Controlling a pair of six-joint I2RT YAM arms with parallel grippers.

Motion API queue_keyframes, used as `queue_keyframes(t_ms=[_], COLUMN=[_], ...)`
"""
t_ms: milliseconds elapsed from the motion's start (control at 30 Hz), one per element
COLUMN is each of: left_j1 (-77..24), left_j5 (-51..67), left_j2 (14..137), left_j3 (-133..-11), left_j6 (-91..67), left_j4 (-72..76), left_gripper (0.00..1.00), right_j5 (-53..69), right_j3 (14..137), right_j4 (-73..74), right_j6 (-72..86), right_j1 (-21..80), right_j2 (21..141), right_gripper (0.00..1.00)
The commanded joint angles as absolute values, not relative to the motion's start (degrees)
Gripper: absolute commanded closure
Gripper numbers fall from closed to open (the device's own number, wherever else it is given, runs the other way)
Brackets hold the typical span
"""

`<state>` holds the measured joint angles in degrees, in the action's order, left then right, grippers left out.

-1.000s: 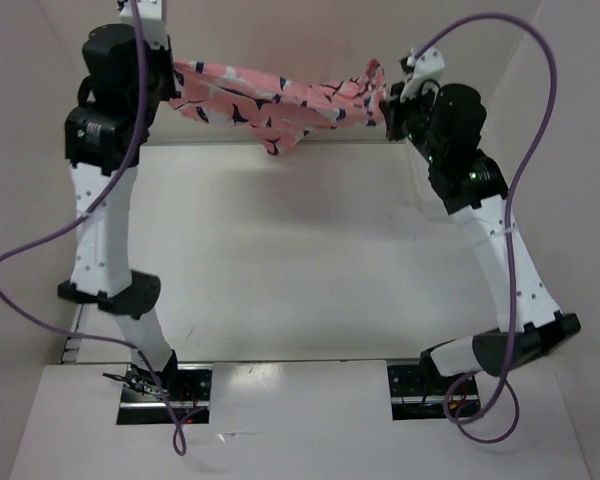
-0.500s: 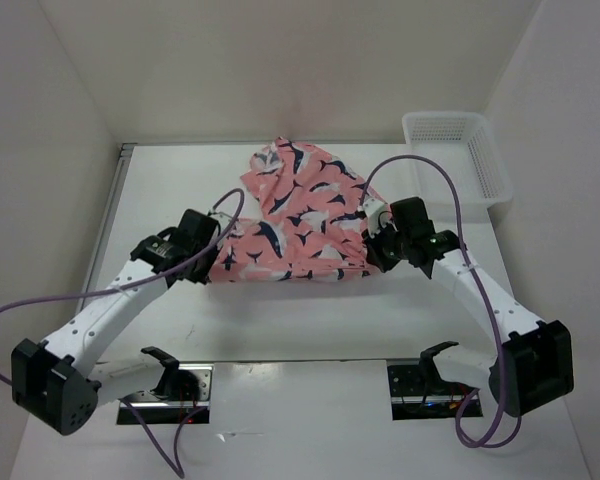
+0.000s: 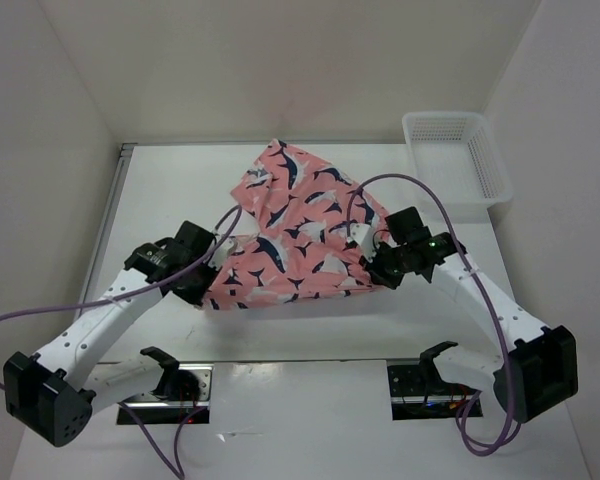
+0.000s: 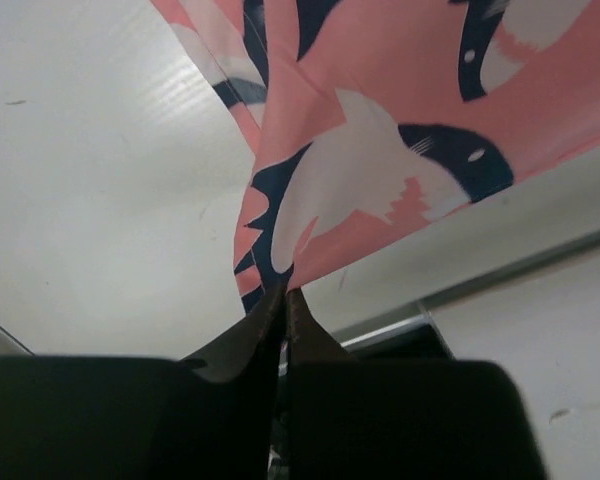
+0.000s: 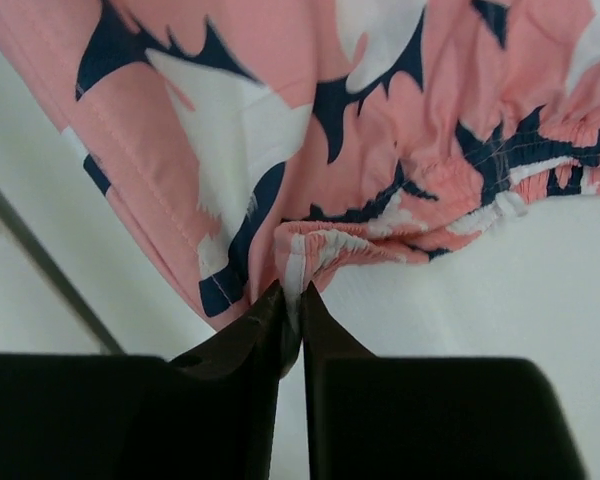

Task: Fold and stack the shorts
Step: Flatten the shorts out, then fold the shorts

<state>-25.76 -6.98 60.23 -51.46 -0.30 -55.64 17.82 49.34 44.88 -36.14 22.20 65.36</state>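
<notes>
Now the shorts (image 3: 295, 225) lie spread on the white table (image 3: 310, 325), widest along the near edge and narrowing to a point toward the far wall. Low at the near left corner of the shorts, the left gripper (image 3: 206, 288) has its jaws pressed almost together on the hem, as the left wrist view (image 4: 283, 295) shows. At the near right corner, the right gripper (image 3: 376, 266) likewise pinches a gathered, elasticated fold of the fabric (image 5: 290, 262) between nearly closed jaws. A white mesh plastic basket (image 3: 445, 116) stands well apart in the far right corner
</notes>
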Motion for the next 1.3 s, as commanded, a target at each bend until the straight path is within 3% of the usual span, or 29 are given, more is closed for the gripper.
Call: queue_keyframes(t_ms=[0,33,100,133,233,367,467,567,733,933,1267], left_j1=[-25.58,-25.58,-25.58,-25.58,-25.58,-25.58,-22.59,-21.45,-14.87,-14.24,-13.71], left_j5=[-2.58,-1.24,0.78,0.79,-3.33,-10.96,-14.24,-15.56,-9.08,-4.93,2.47], left_j2=[58.97,58.45,57.22,56.17,55.46,58.70,68.70,83.70,95.26,101.33,108.27], left_j3=[-55.71,-57.03,-60.53,-61.17,-61.17,-57.93,-59.04,-63.44,-71.00,-71.02,-73.74], left_j6=[0.00,0.00,0.00,0.00,0.00,0.00,0.00,0.00,0.00,0.00,0.00], left_j4=[-65.46,-68.78,-72.58,-74.16,-70.87,-54.27,-41.86,-36.83,-36.21,-37.35,-39.37], left_gripper=[0.83,0.72,0.53,0.42,0.40,0.36,0.36,0.36,0.39,0.39,0.40], right_j5=[16.87,16.87,14.34,12.85,12.57,10.63,11.51,14.32,10.91,8.44,8.44], right_j3=[54.47,55.19,55.20,55.20,58.00,60.55,61.96,61.96,54.61,50.28,45.80], right_j4=[59.28,61.85,68.60,68.12,70.66,59.18,46.70,39.57,36.04,32.09,30.85], right_j6=[-45.33,-49.01,-51.23,-50.20,-55.44,-47.48,-39.13,-36.31,-40.59,-42.98,-46.67], right_j1=[22.85,24.77,27.76,29.43,29.44,29.44,29.44,29.44,31.90,38.31,39.90], right_j2=[64.34,64.34,62.76,61.54,54.95,52.65,57.55,65.02,70.57,75.40,79.98], right_gripper=[0.83,0.71,0.14,0.14,0.11,0.11,0.19,0.29,0.60,0.63,0.66])
